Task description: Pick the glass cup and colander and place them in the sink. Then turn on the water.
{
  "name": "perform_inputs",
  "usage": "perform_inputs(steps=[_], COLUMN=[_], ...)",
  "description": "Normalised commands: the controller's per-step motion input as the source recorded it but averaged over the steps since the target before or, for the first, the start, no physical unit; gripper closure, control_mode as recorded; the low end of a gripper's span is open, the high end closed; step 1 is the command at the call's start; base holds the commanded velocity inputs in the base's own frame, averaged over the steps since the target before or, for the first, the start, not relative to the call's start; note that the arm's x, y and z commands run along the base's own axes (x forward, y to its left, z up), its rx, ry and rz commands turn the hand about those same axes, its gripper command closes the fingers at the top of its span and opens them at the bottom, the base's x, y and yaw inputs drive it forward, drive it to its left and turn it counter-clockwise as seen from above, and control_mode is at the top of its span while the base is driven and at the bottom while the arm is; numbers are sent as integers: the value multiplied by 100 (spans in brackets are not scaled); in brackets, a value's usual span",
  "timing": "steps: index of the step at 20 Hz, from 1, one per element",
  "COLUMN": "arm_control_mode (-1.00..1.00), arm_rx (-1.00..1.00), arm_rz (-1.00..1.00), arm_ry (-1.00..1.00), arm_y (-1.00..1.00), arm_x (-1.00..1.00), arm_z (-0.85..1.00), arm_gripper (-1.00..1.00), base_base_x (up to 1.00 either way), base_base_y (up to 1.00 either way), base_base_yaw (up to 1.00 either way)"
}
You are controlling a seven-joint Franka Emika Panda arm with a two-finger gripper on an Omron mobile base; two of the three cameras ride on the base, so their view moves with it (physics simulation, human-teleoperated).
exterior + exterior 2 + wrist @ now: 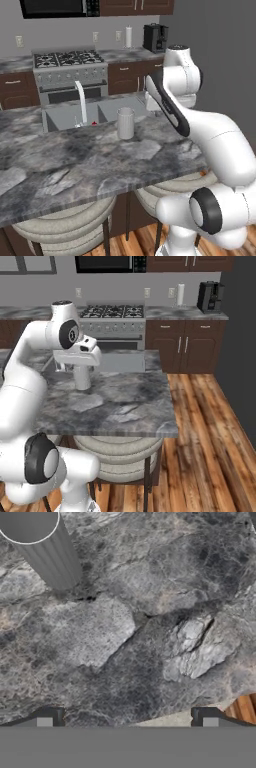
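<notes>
The glass cup (pixel 125 123) stands upright on the marble island counter (pixel 75 160), just in front of the sink (pixel 60 120) with its pale arched faucet (pixel 81 102). No water runs from the faucet. In the right base view the cup (pixel 82 379) sits directly under the white hand. Looking down at the counter, the hand view catches the cup's rim and ribbed wall (pixel 50 554) at its top left. My gripper (pixel 127 718) is open with nothing between its fingers, hovering above bare counter beside the cup. The colander is out of view.
A small red cylinder (pixel 94 123) lies at the sink's front rim. The counter's near edge and wood floor (pixel 244 707) lie close to my gripper. Round stools (pixel 65 225) stand under the island. A stove (pixel 70 70) and a coffee machine (pixel 155 37) line the back wall.
</notes>
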Motion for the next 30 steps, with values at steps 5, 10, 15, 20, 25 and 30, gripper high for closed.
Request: perform_inputs(steps=[5, 10, 15, 20, 25, 30], arm_control_mode=[-100, -100, -100, -100, -100, -100], arm_rx=[0, 0, 0, 7, 11, -2], arm_rz=[-3, -3, 0, 0, 0, 1], arm_ry=[4, 1, 0, 0, 0, 0], arm_y=[12, 30, 12, 0, 12, 15], arm_x=[54, 52, 44, 36, 33, 47], arm_z=[6, 0, 0, -12, -33, -13], arm_gripper=[-100, -100, -100, -100, -100, -100], base_base_x=[0, 0, 0, 0, 0, 0], base_base_y=[0, 0, 0, 0, 0, 0], base_base_yaw=[0, 0, 0, 0, 0, 0])
